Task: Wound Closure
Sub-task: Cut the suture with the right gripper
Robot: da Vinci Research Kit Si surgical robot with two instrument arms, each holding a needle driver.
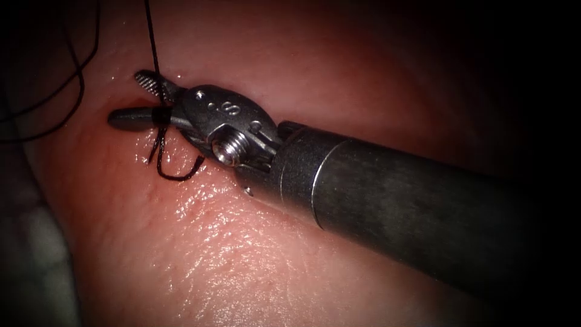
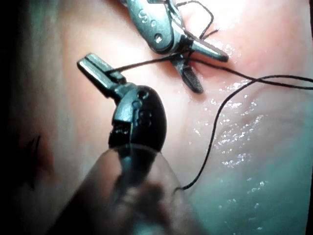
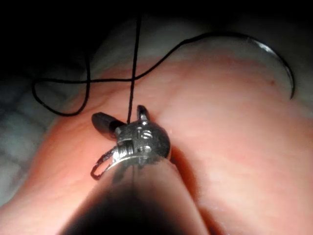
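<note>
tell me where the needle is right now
In the right wrist view the needle lies free on the tissue, away from the right tool, held by neither tool.

Wet, glossy tissue (image 1: 230, 242); shiny metal right end effector (image 1: 136, 97); matt black thread (image 1: 151, 36).

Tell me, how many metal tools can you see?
2. The right tool has open jaws around the thread over the tissue. The left tool holds thread.

Showing are two needle drivers (image 2: 100, 73) (image 1: 148, 100), one curved needle (image 3: 279, 61), one black thread (image 2: 215, 142) and one tissue (image 1: 254, 242).
</note>
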